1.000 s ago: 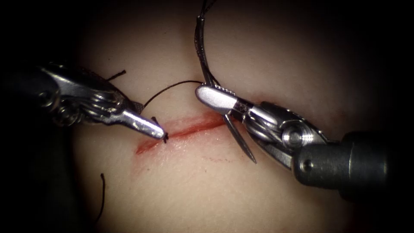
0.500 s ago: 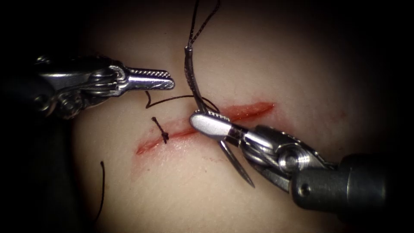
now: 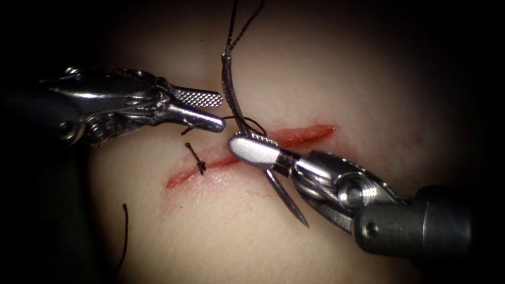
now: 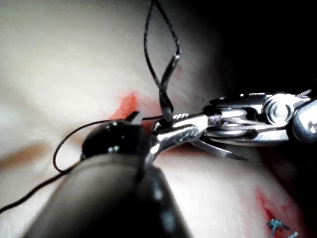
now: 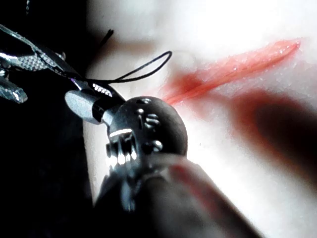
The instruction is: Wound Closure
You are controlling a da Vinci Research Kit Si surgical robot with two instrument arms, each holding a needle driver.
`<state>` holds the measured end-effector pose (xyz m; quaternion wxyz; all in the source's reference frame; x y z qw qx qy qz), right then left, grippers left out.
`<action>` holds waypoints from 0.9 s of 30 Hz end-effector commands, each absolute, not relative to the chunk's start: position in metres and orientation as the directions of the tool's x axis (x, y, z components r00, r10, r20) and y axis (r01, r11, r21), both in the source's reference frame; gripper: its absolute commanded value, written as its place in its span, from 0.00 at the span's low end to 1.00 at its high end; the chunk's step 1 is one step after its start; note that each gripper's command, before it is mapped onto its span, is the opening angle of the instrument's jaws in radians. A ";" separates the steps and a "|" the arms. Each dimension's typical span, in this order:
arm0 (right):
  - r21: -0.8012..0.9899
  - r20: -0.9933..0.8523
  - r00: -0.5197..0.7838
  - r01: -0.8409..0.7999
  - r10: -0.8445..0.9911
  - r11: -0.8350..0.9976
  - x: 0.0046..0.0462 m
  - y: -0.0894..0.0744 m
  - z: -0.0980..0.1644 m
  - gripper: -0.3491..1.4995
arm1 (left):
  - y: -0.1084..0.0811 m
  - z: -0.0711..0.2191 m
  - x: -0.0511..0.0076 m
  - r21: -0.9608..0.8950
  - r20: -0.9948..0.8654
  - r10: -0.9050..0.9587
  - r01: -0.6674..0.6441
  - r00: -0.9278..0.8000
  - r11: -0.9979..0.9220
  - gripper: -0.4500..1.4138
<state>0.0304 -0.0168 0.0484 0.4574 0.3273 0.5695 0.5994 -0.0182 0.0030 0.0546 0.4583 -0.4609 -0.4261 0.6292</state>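
- The needle (image 3: 247,138) is pinched near mid-curve by the right tool (image 3: 256,151), clear of the tissue (image 3: 315,68), its point below the jaws.
- The left tool (image 3: 213,111) is spread, holding nothing, with thread (image 3: 239,119) just beside its tips.
- One knot (image 3: 200,167) is seen tied below-left of the right tool; the cut (image 3: 307,133) beyond remains unclosed.

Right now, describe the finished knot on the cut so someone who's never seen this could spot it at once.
Start at the red cut running across the pale tissue. Follow it toward its left end, left of the right tool that grips the needle. The knot is a small dark lump on the cut with one short stiff tail, unlike the long looping thread nearby.
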 end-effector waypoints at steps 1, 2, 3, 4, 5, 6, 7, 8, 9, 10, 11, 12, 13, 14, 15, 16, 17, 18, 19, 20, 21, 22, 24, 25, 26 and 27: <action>0.982 -0.142 -0.396 -0.172 0.907 0.079 0.0309 -0.016 0.048 0.00 | 0.003 0.055 -0.0186 -0.965 -0.157 0.976 -0.188 -0.151 -0.184 0.63; 0.981 -0.151 -0.410 -0.176 0.899 0.085 0.0307 -0.015 0.048 0.00 | 0.002 0.056 -0.0186 -0.968 -0.132 0.981 -0.195 -0.143 -0.159 0.66; 0.980 -0.155 -0.428 -0.179 0.891 0.084 0.0304 -0.015 0.048 0.00 | 0.002 0.056 -0.0186 -0.968 -0.129 0.981 -0.197 -0.142 -0.156 0.68; 0.978 -0.168 -0.448 -0.184 0.878 0.094 0.0301 -0.014 0.048 0.00 | 0.002 0.056 -0.0187 -0.970 -0.114 0.984 -0.200 -0.138 -0.141 0.70; 0.978 -0.172 -0.469 -0.185 0.866 0.094 0.0299 -0.013 0.048 0.00 | 0.002 0.056 -0.0188 -0.971 -0.100 0.986 -0.203 -0.135 -0.127 0.72; 0.977 -0.182 -0.494 -0.186 0.850 0.102 0.0298 -0.013 0.048 0.00 | 0.002 0.057 -0.0190 -0.973 -0.070 0.989 -0.210 -0.127 -0.096 0.73; 0.977 -0.192 -0.528 -0.185 0.827 0.109 0.0298 -0.012 0.048 0.00 | 0.001 0.057 -0.0192 -0.976 -0.058 0.992 -0.204 -0.116 -0.081 0.74; 0.978 -0.192 -0.556 -0.180 0.808 0.108 0.0298 -0.012 0.048 0.00 | 0.001 0.057 -0.0195 -0.978 -0.046 0.993 -0.198 -0.106 -0.066 0.75; 0.978 -0.192 -0.582 -0.177 0.790 0.107 0.0298 -0.011 0.048 0.00 | 0.001 0.057 -0.0199 -0.980 -0.046 0.994 -0.191 -0.096 -0.063 0.77; 0.976 -0.205 -0.611 -0.182 0.765 0.116 0.0300 -0.011 0.048 0.00 | 0.001 0.057 -0.0203 -0.981 -0.038 0.995 -0.186 -0.088 -0.054 0.79; 0.976 -0.207 -0.627 -0.183 0.751 0.116 0.0301 -0.011 0.048 0.00 | 0.001 0.058 -0.0206 -0.983 -0.035 0.996 -0.178 -0.081 -0.049 0.80; 0.975 -0.210 -0.636 -0.189 0.743 0.115 0.0303 -0.011 0.048 0.00 | 0.000 0.058 -0.0210 -0.984 -0.038 0.996 -0.168 -0.075 -0.050 0.80; 0.974 -0.216 -0.646 -0.199 0.732 0.112 0.0305 -0.011 0.048 0.00 | 0.000 0.058 -0.0213 -0.986 -0.034 0.997 -0.162 -0.070 -0.045 0.80; 0.972 -0.221 -0.654 -0.208 0.724 0.109 0.0308 -0.011 0.048 0.00 | 0.000 0.058 -0.0215 -0.988 -0.024 0.998 -0.153 -0.063 -0.033 0.80; 0.970 -0.226 -0.662 -0.216 0.715 0.106 0.0311 -0.011 0.048 0.00 | 0.000 0.058 -0.0219 -0.990 -0.020 0.998 -0.139 -0.052 -0.027 0.80; 0.969 -0.232 -0.669 -0.225 0.706 0.104 0.0315 -0.012 0.048 0.00 | 0.000 0.058 -0.0222 -0.992 -0.016 0.999 -0.127 -0.043 -0.021 0.80; 0.967 -0.241 -0.672 -0.230 0.700 0.112 0.0318 -0.012 0.048 0.00 | 0.000 0.058 -0.0224 -0.993 -0.005 0.999 -0.115 -0.035 -0.009 0.80; 0.965 -0.251 -0.675 -0.234 0.693 0.121 0.0321 -0.012 0.048 0.00 | 0.000 0.058 -0.0228 -0.995 -0.001 1.000 -0.104 -0.024 -0.004 0.80; 0.962 -0.267 -0.676 -0.229 0.687 0.149 0.0327 -0.012 0.047 0.00 | 0.000 0.058 -0.0233 -0.996 0.008 1.000 -0.093 -0.005 0.008 0.80; 0.962 -0.268 -0.673 -0.225 0.689 0.154 0.0329 -0.012 0.047 0.00 | 0.000 0.058 -0.0235 -0.996 0.007 1.000 -0.090 0.002 0.008 0.80; 0.959 -0.281 -0.665 -0.228 0.692 0.170 0.0331 -0.013 0.048 0.00 | 0.001 0.058 -0.0237 -0.997 0.018 1.000 -0.079 0.014 0.019 0.81; 0.959 -0.282 -0.662 -0.226 0.695 0.173 0.0331 -0.013 0.048 0.00 | 0.001 0.058 -0.0237 -0.997 0.024 1.000 -0.074 0.019 0.025 0.81; 0.957 -0.288 -0.660 -0.230 0.693 0.178 0.0331 -0.013 0.048 0.00 | 0.001 0.058 -0.0237 -0.997 0.046 0.998 -0.058 0.036 0.048 0.81; 0.957 -0.288 -0.660 -0.230 0.693 0.178 0.0331 -0.013 0.048 0.00 | 0.001 0.058 -0.0236 -0.997 0.058 0.998 -0.049 0.040 0.060 0.80; 0.957 -0.288 -0.661 -0.231 0.693 0.178 0.0331 -0.013 0.048 0.00 | 0.001 0.058 -0.0236 -0.997 0.063 0.997 -0.043 0.042 0.065 0.79; 0.955 -0.294 -0.658 -0.234 0.693 0.183 0.0331 -0.013 0.048 0.00 | 0.001 0.058 -0.0236 -0.996 0.075 0.996 -0.038 0.048 0.077 0.78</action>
